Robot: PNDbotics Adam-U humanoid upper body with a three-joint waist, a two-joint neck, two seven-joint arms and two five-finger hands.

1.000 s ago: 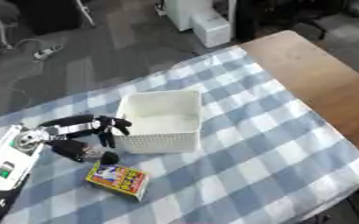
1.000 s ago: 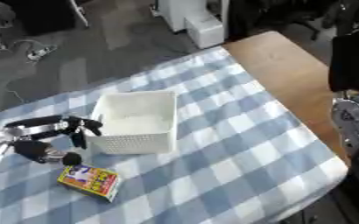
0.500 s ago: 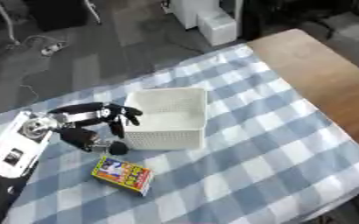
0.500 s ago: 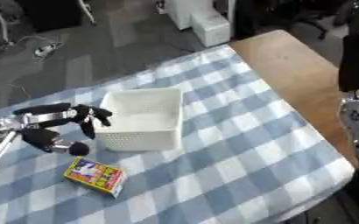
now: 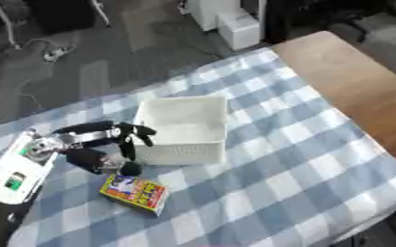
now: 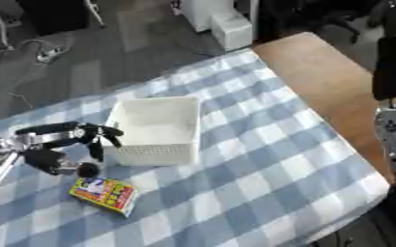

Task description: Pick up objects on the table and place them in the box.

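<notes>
Currently my left hand (image 5: 108, 137) sits beside the white box (image 5: 184, 126), fingers spread and drooping with the dark tip of the thumb just below them, and the colourful packet (image 5: 134, 193) on the checked cloth (image 5: 303, 164) awaits pickup.

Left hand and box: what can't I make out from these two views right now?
- Left hand: whether it holds anything; its own fingers and blur hide that in both eye views.
- Box: its floor shows only white, contents unclear.
- Yellow packet: print blurred, unreadable.
- Right hand: cut off by the right eye view's right edge; only the arm shows.
</notes>
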